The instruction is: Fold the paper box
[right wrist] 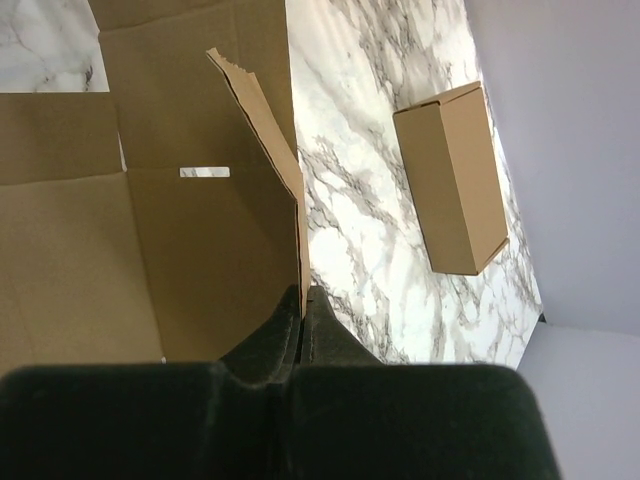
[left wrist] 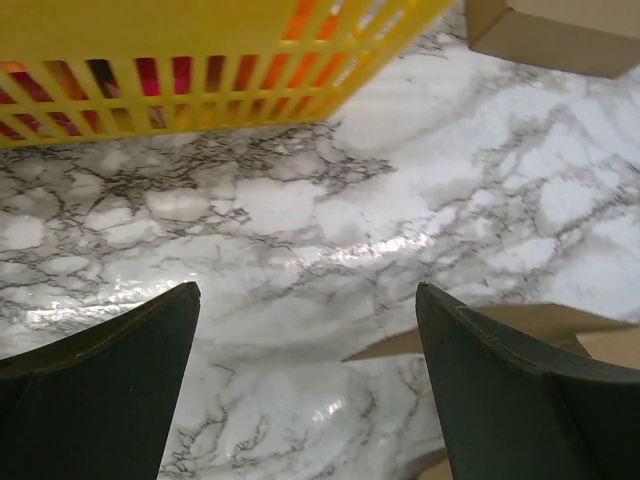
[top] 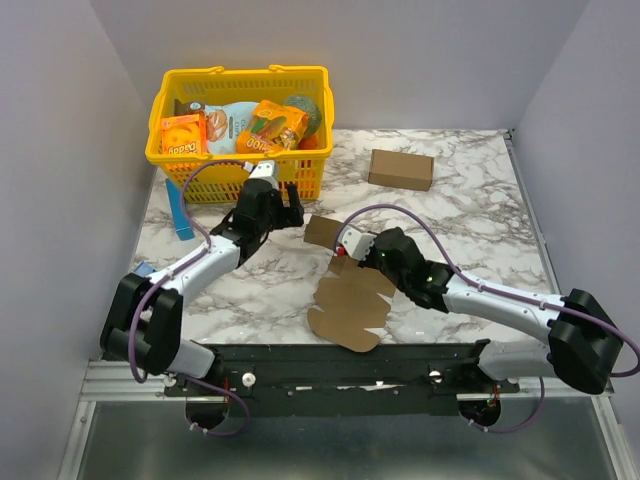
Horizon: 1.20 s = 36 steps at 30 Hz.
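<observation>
The right gripper [right wrist: 300,305] is pinching a raised flap [right wrist: 262,140] of the paper box [top: 350,305] lying mid-table; the left gripper [top: 283,212], spread, is hovering at its ten o'clock; it should probably be pinning the box flat during folding.

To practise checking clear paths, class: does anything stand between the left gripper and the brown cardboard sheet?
Nothing visible does. Only bare table lies between the open left gripper and the cardboard sheet, whose flap the right gripper pinches.
</observation>
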Tool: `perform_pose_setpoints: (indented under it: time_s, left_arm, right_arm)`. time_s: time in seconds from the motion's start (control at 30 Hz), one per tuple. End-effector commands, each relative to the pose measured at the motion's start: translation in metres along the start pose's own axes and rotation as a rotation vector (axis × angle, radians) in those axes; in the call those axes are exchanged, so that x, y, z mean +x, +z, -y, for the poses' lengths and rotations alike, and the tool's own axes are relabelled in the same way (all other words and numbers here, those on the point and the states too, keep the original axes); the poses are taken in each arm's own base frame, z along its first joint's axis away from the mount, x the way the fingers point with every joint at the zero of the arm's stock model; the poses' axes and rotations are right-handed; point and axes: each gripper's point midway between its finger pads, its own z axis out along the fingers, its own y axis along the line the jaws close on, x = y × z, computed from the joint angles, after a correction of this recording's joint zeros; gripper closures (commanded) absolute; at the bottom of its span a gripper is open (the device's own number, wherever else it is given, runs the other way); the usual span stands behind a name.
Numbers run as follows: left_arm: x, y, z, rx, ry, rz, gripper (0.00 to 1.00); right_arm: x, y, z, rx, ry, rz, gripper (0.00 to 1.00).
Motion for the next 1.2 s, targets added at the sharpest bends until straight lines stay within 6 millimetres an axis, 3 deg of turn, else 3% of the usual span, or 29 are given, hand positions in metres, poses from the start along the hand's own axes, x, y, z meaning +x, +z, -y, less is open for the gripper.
perform_pose_setpoints:
  time_s: [0.0,0.07,0.1,0.17,0.3,0.5,0.67,0.73,0.97,1.17]
  left_arm:
    - [-0.019,0.027,-0.012,-0.028,-0.066,0.057,0.03]
    - [-0.021,0.037,-0.004,0.017,-0.042,0.057,0.04]
    - [-0.006,0.044,0.01,0.109,-0.029,0.005,0.06]
    - [-0.002,0.049,0.027,0.202,0.006,0.005,0.07]
    - [0.017,0.06,0.039,0.297,0.065,-0.028,0.07]
    - [0.035,0.055,0.077,0.582,0.113,-0.022,0.09]
    - [0.042,0.07,0.043,0.424,0.069,-0.047,0.05]
    - [0.043,0.075,0.039,0.423,0.072,-0.062,0.05]
    - [0.073,0.069,0.079,0.59,0.137,-0.123,0.07]
    - [0.09,0.062,0.079,0.551,0.129,-0.148,0.08]
  right_arm:
    - [-0.004,-0.002,0.002,0.02,0.022,0.022,0.99]
    - [-0.003,-0.002,0.002,0.02,0.023,0.022,0.99]
    - [-0.004,-0.003,0.002,0.021,0.021,0.023,0.99]
    - [-0.002,-0.003,0.002,0.02,0.021,0.022,0.99]
    - [-0.003,-0.002,0.0,0.014,0.019,0.026,0.99]
    - [0.003,0.001,-0.003,0.016,0.001,0.004,0.99]
    - [0.007,0.001,-0.002,0.023,-0.017,-0.008,0.99]
    - [0.007,-0.001,-0.003,0.021,-0.019,-0.004,0.99]
    - [0.007,0.001,-0.006,0.012,-0.021,0.002,0.99]
    - [0.015,0.005,-0.013,-0.006,-0.056,-0.024,0.99]
